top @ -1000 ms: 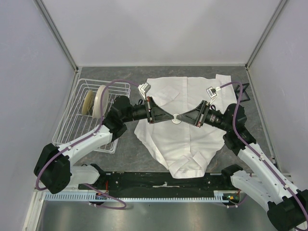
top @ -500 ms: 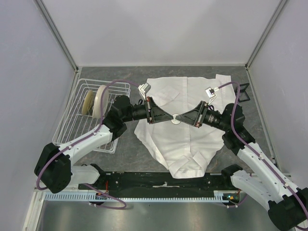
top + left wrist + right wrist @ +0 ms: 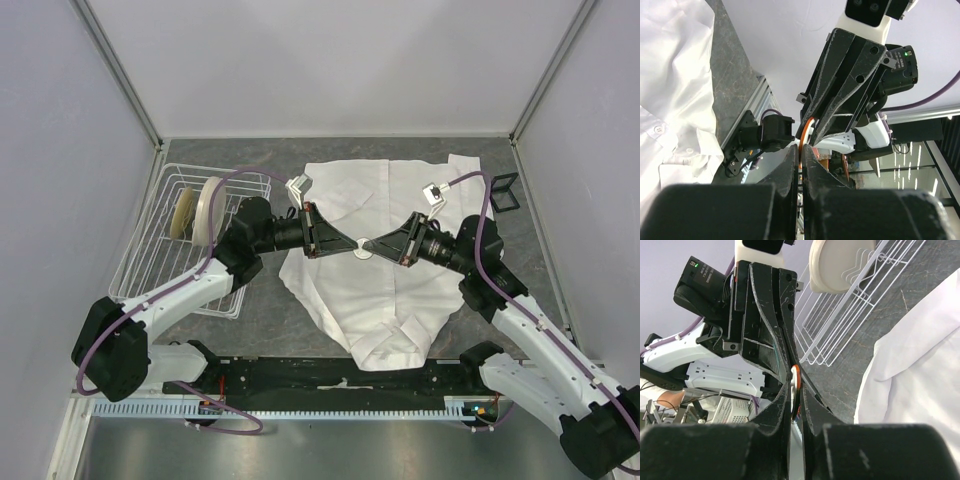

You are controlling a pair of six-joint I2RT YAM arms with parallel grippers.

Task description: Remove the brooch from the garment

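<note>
The brooch is a tiny round disc held in the air between both grippers, above the white shirt spread on the table. My left gripper comes from the left and is shut on the disc's thin orange-rimmed edge. My right gripper comes from the right and is shut on the same disc. The two sets of fingertips meet tip to tip. No cloth shows between the jaws. In the left wrist view the shirt lies well below.
A white wire rack with cream plates stands at the left; it also shows in the right wrist view. A small black wire-frame stand sits at the shirt's far right. Enclosure walls close three sides.
The right arm's wrist has shifted a little left and up, uncovering the black stand. The left gripper stays closed on the brooch at about the same spot, and the right has just closed on it.
</note>
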